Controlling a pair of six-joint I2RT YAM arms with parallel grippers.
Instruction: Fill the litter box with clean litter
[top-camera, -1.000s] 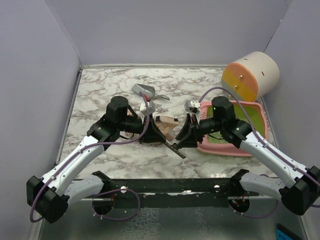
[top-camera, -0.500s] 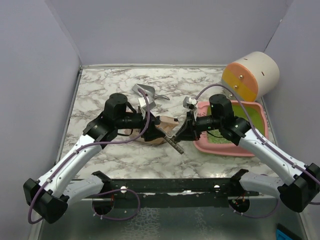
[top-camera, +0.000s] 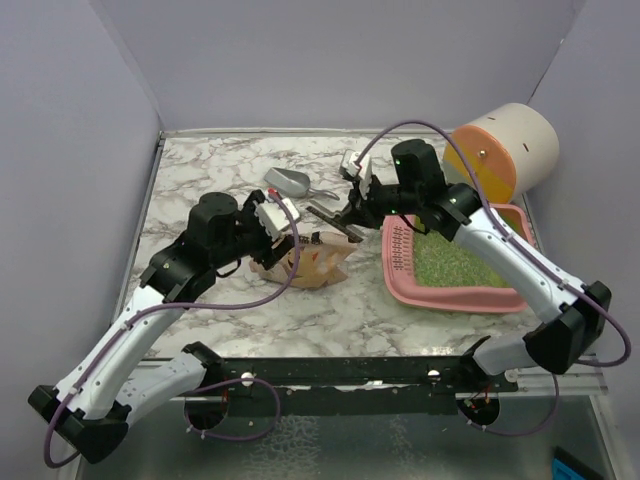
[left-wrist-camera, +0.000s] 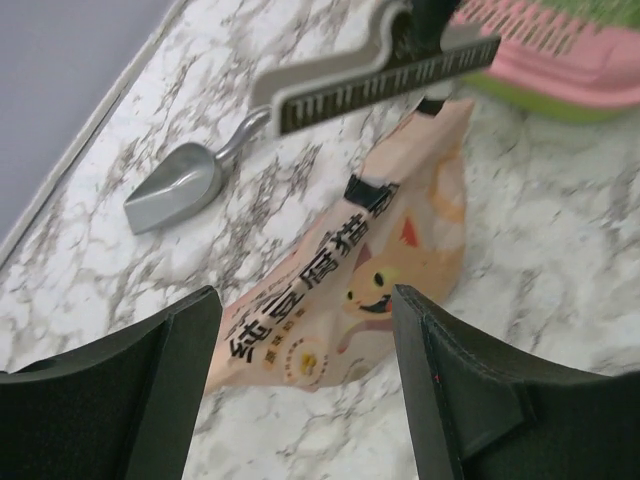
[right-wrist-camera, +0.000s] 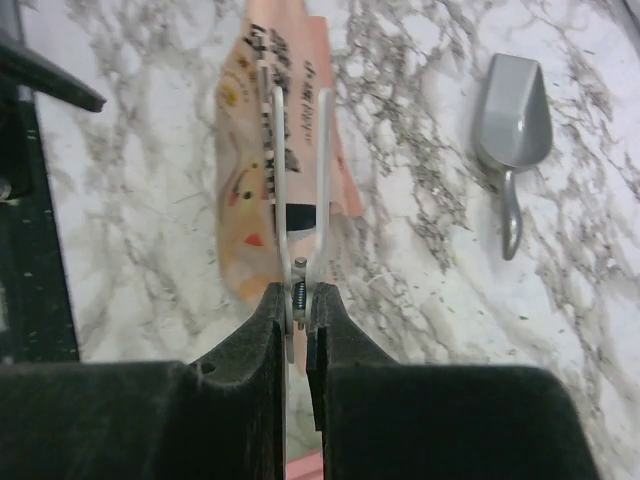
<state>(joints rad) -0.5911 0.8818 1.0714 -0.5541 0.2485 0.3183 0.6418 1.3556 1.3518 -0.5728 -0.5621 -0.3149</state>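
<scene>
The pink litter box (top-camera: 450, 298) lies at the right, with pale-green clean litter (top-camera: 452, 262) inside; its slotted strip (left-wrist-camera: 560, 55) shows in the left wrist view. A tan bag with a cartoon cat (top-camera: 310, 262) (left-wrist-camera: 370, 290) (right-wrist-camera: 245, 190) lies flat on the marble. My right gripper (top-camera: 352, 215) (right-wrist-camera: 298, 300) is shut on a grey toothed bag clip (top-camera: 333, 219) (right-wrist-camera: 298, 170) (left-wrist-camera: 385, 80), held in the air above the bag's right end. My left gripper (top-camera: 285, 222) (left-wrist-camera: 305, 390) hangs open over the bag's left end, holding nothing.
A grey metal scoop (top-camera: 288, 182) (left-wrist-camera: 180, 185) (right-wrist-camera: 512, 120) lies behind the bag. A cream, orange and yellow cylinder (top-camera: 505, 148) rests at the back right corner, behind the litter box. Walls close in the table on the left, back and right.
My left gripper opened, let go of the clip and drew back left. My right gripper shut on the clip and carried it up and toward the back. The bag now lies flat.
</scene>
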